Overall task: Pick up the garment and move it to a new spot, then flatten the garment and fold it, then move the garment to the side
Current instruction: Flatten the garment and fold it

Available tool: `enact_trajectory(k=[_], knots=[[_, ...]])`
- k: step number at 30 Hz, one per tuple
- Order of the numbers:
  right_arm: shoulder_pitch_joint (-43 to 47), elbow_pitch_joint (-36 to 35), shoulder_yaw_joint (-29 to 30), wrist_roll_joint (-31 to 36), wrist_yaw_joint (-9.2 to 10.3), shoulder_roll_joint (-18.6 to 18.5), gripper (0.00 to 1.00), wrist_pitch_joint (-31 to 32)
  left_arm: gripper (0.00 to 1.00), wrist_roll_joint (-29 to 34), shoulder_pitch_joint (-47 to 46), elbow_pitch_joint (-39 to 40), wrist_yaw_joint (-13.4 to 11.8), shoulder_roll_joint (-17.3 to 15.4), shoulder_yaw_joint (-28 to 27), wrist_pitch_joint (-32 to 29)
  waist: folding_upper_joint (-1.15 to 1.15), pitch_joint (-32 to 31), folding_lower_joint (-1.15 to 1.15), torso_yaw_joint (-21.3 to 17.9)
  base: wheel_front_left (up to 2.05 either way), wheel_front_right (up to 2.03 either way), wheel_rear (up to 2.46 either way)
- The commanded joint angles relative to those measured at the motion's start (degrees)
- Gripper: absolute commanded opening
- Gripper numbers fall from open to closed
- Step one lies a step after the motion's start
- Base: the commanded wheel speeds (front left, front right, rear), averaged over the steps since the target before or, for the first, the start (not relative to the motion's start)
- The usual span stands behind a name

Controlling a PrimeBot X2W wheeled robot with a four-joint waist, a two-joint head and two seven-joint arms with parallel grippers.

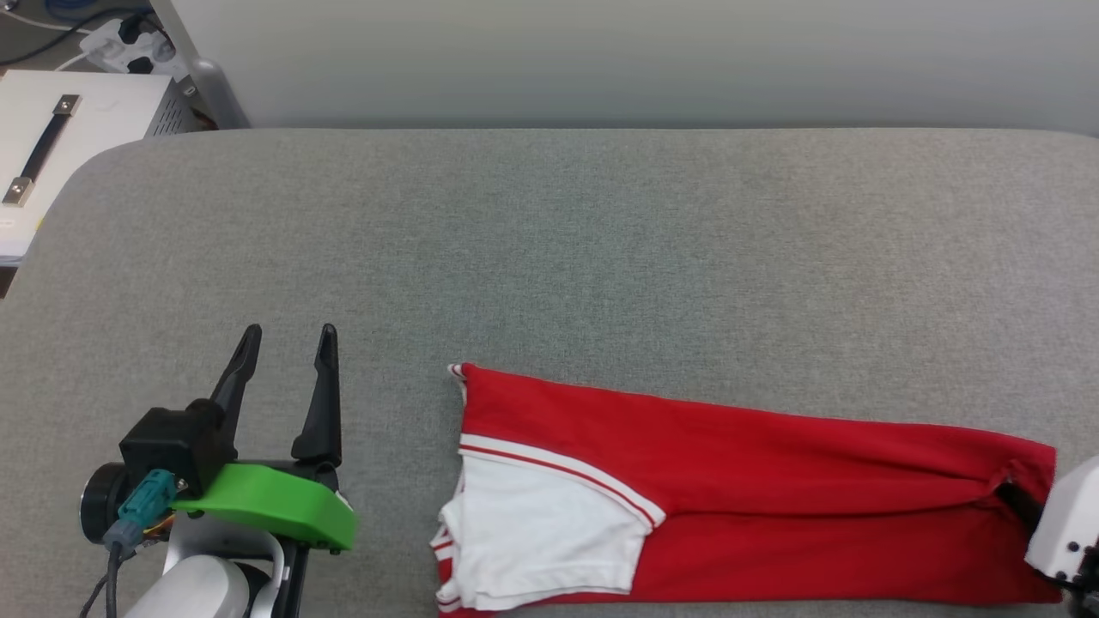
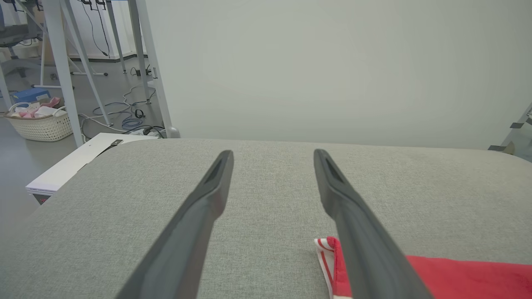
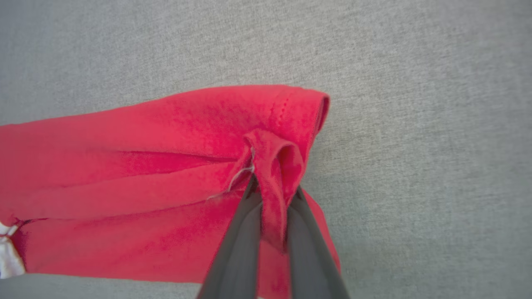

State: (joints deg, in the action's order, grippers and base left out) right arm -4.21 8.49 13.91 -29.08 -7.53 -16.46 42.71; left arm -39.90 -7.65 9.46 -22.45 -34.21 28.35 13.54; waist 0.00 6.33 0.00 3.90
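Note:
The garment [image 1: 755,489], a red shirt with a white sleeve and red-and-white trim, lies folded lengthwise along the near edge of the grey table [image 1: 549,249]. My right gripper [image 3: 273,187] is shut on a pinched fold of red cloth at the garment's [image 3: 166,174] right end; in the head view its white wrist [image 1: 1069,524] sits at that end. To the left of the garment my left gripper [image 1: 288,339] stands open above the table with nothing between its fingers [image 2: 199,216]. A corner of the garment [image 2: 457,274] shows beside its right finger.
A white box with a dark handle [image 1: 60,146] stands off the table's far left corner, with a power strip and cables [image 1: 129,43] behind it. A pale wall [image 1: 635,60] runs along the table's far edge. A laundry basket [image 2: 39,120] sits on the floor beyond.

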Motion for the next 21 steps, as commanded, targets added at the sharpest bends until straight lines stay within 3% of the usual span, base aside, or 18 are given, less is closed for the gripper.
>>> enact_trajectory(k=[1, 7, 11, 13, 14, 21], knots=[[-0.12, 0.02, 1.55, 0.91, 0.04, -0.56, 0.0, 0.37, 1.0, 0.73, 1.0, -0.04, -0.21, -0.22, 0.27, -0.23, 0.0, -0.88, 0.0, -0.76, 0.0, 0.0, 0.0], [0.38, -1.09, 7.88, 1.83, 0.04, -0.88, 0.0, 2.25, 1.0, 0.98, 1.63, -0.6, -0.18, 0.02, 1.62, -0.85, 0.0, -2.68, 0.0, -1.53, 0.0, 0.0, 0.0], [0.2, -1.77, 9.77, -0.02, 0.04, 1.4, 0.0, 4.95, 1.0, 0.91, 2.2, -1.09, -0.29, 0.06, 2.19, -1.28, 0.0, -4.17, 0.0, -1.73, 0.0, 0.0, 0.0], [-0.48, -1.89, 10.75, -4.09, 0.04, 4.59, 0.0, 7.71, 1.0, 0.92, 2.44, -1.31, -0.38, 0.04, 2.45, -1.49, 0.0, -4.84, 0.0, -1.72, 0.0, 0.0, 0.0], [-1.39, -2.91, 11.66, -11.65, 0.04, 9.25, 0.0, 12.27, 1.0, 0.77, 2.73, -1.55, -0.46, -0.05, 2.64, -1.8, 0.0, -5.51, 0.0, -1.46, 0.0, 0.0, 0.0], [-1.12, -3.45, 10.24, -25.54, 0.04, 13.35, 0.0, 18.11, 1.0, 0.3, 2.9, -2.02, -0.27, -0.13, 2.95, -2.33, 0.0, -6.31, 0.0, -0.04, 0.0, 0.0, 0.0]])
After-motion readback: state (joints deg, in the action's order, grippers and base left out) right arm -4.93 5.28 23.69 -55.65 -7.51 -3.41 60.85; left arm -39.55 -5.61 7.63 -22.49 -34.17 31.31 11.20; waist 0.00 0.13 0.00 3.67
